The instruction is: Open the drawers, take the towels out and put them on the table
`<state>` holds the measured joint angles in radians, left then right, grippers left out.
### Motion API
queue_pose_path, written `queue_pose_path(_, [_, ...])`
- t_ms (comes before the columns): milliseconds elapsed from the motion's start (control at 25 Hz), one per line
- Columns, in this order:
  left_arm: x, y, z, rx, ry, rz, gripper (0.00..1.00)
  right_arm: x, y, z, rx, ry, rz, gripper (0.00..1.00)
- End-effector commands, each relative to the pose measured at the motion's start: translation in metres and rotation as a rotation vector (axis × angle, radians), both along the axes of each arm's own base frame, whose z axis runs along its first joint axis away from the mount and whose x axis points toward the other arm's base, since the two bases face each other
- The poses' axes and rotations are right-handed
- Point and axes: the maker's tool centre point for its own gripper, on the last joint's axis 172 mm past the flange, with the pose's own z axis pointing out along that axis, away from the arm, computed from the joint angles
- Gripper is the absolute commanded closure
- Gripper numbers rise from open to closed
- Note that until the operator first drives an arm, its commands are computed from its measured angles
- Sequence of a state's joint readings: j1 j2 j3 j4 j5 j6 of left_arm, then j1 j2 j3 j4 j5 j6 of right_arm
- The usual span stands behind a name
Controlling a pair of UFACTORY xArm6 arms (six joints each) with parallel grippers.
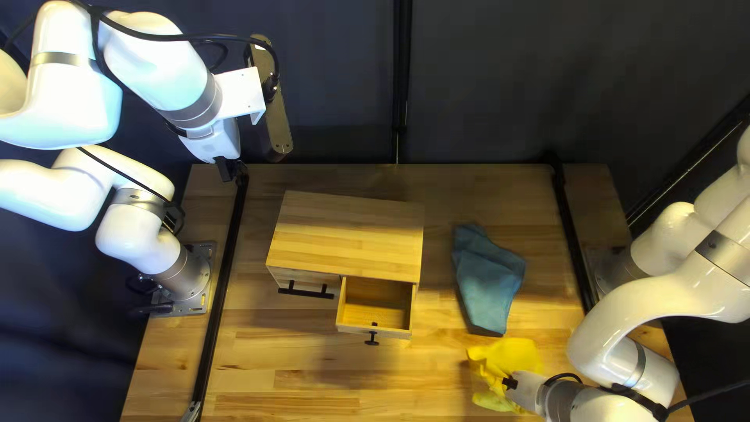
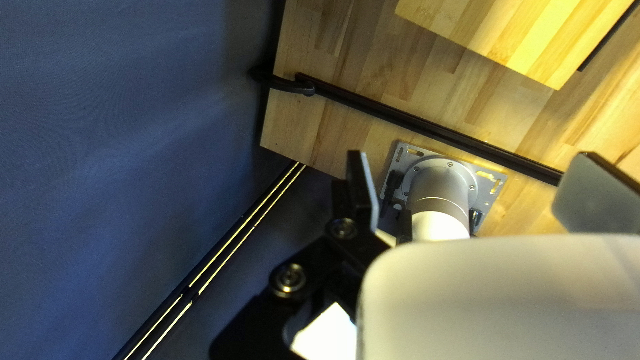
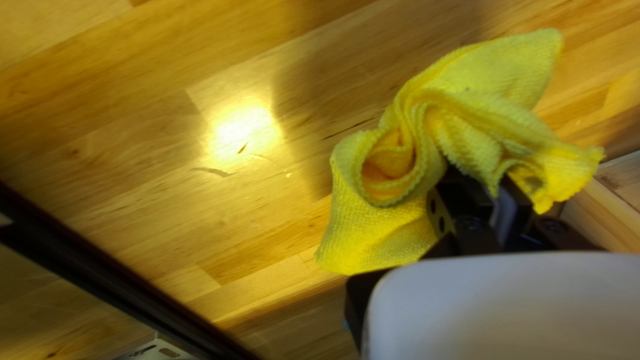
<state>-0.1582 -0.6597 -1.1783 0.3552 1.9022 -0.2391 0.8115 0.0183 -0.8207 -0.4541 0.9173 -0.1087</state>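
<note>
The wooden drawer box (image 1: 348, 234) stands mid-table. Its right drawer (image 1: 375, 308) is pulled out and nothing shows inside it; the left drawer (image 1: 304, 281) is closed behind a black handle. A blue towel (image 1: 486, 275) lies crumpled on the table to the right of the box. Near the front right, my right gripper (image 1: 511, 384) is shut on a yellow towel (image 1: 504, 366). In the right wrist view the yellow towel (image 3: 450, 145) bunches over my right gripper (image 3: 480, 210) and hides the fingertips. My left gripper (image 1: 275, 117) is raised at the back left, open and holding nothing, as the left wrist view shows (image 2: 475, 195).
Black rails (image 1: 225, 275) (image 1: 565, 234) run front to back along both sides of the table. My left arm's base plate (image 2: 442, 185) sits under the left gripper. The table's front edge is close to the yellow towel.
</note>
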Motion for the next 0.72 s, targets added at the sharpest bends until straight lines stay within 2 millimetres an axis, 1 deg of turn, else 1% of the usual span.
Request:
queue_pose_path(40, [0.0,0.0,0.0,0.0,0.0,0.0,0.0,0.001,0.003,-0.007,0.008,0.001,0.005,1.0])
queue_pose_path(80, [0.0,0.0,0.0,0.0,0.0,0.0,0.0,0.001,0.003,-0.007,0.011,0.003,0.005,0.96])
queue_pose_path(200, [0.0,0.0,0.0,0.0,0.0,0.0,0.0,0.0,0.005,-0.011,0.024,0.011,0.004,0.92])
queue_pose_path(240, [0.0,0.0,0.0,0.0,0.0,0.0,0.0,0.0,0.006,-0.013,0.032,0.016,0.001,0.89])
queue_pose_path(280, [0.0,0.0,0.0,0.0,0.0,0.0,0.0,0.0,0.007,-0.015,0.037,0.021,0.002,0.9])
queue_pose_path(320, [0.0,0.0,0.0,0.0,0.0,0.0,0.0,0.0,0.009,-0.016,0.046,0.03,0.004,0.88])
queue_pose_path(360, [0.0,0.0,0.0,0.0,0.0,0.0,0.0,0.001,0.01,-0.017,0.054,0.037,0.006,0.83])
queue_pose_path(400, [0.0,0.0,0.0,0.0,0.0,0.0,0.0,0.001,0.01,-0.018,0.06,0.043,0.007,0.16])
queue_pose_path(440, [0.0,0.0,0.0,0.0,0.0,0.0,0.0,0.002,0.01,-0.017,0.068,0.049,0.006,0.16])
queue_pose_path(480, [0.0,0.0,0.0,0.0,0.0,0.0,0.0,0.002,0.01,-0.017,0.072,0.053,0.004,0.0])
queue_pose_path(600, [0.0,0.0,0.0,0.0,0.0,0.0,0.0,0.002,0.011,-0.013,0.09,0.067,-0.005,0.0])
queue_pose_path(720, [0.0,0.0,0.0,0.0,0.0,0.0,0.0,0.006,0.015,-0.001,0.095,0.073,-0.014,0.0])
